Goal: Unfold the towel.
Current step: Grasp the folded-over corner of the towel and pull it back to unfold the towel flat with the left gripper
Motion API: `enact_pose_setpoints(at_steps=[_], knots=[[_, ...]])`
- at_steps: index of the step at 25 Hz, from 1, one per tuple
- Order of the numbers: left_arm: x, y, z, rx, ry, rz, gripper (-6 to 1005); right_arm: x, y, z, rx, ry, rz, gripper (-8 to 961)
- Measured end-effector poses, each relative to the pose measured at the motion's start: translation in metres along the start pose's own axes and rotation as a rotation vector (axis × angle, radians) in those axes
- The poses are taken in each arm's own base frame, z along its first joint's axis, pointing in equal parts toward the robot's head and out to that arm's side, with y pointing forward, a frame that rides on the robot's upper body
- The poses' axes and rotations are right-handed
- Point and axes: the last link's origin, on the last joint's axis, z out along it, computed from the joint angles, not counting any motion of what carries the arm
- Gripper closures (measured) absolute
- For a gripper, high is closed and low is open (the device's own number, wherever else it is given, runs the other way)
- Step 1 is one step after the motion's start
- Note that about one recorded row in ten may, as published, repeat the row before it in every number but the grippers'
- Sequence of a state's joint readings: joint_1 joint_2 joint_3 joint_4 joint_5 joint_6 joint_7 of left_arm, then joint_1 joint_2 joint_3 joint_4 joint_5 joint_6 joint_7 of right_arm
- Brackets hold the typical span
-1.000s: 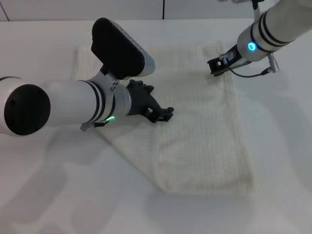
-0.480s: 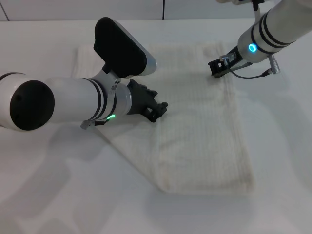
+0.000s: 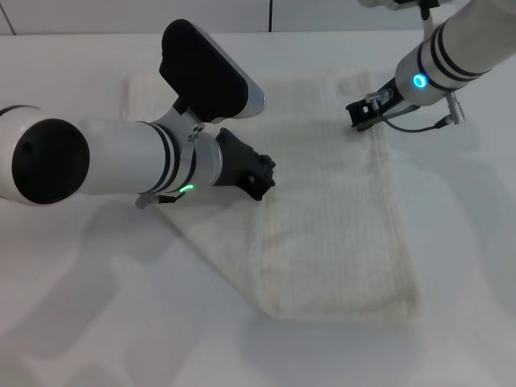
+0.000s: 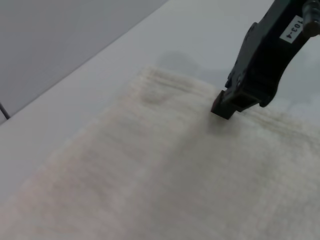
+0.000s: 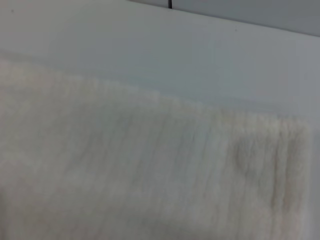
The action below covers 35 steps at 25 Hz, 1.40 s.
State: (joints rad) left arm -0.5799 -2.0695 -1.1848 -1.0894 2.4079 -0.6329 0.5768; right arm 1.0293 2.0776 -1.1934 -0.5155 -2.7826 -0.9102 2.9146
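Hovering my left gripper (image 3: 260, 176) over the towel (image 3: 339, 218), which lies mid-counter toward the far edge with one fold left, I pinch its far right corner in my right gripper (image 3: 360, 114), left fingers' spread unclear to me

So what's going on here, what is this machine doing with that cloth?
A two-armed robot is working on a cream-white towel spread on a white table. The left gripper sits low over the towel's middle, near a diagonal fold line. The right gripper is down at the towel's far right corner. The near left part still looks doubled over, so the towel is not fully opened out yet.
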Motion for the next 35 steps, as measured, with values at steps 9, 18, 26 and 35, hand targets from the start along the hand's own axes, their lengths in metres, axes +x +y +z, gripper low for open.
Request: enact_pose_setpoints(at_steps=[9,18,26,35], knots=[[0.011,0.009,-0.013,-0.043,-0.043,0.017,990,0.0,-0.001,0.0,0.002,-0.002,0.001,955],[0.013,-0.001,-0.037,0.095,-0.217,0.01,994,0.0,-0.001,0.0,0.002,-0.004,0.001,954],[0.01,0.008,-0.056,0.138,-0.361,-0.025,993,0.0,-0.001,0.0,0.001,-0.003,-0.002,954],[0.008,0.014,-0.068,0.152,-0.409,-0.055,995,0.0,-0.001,0.001,0.002,-0.006,-0.009,954]])
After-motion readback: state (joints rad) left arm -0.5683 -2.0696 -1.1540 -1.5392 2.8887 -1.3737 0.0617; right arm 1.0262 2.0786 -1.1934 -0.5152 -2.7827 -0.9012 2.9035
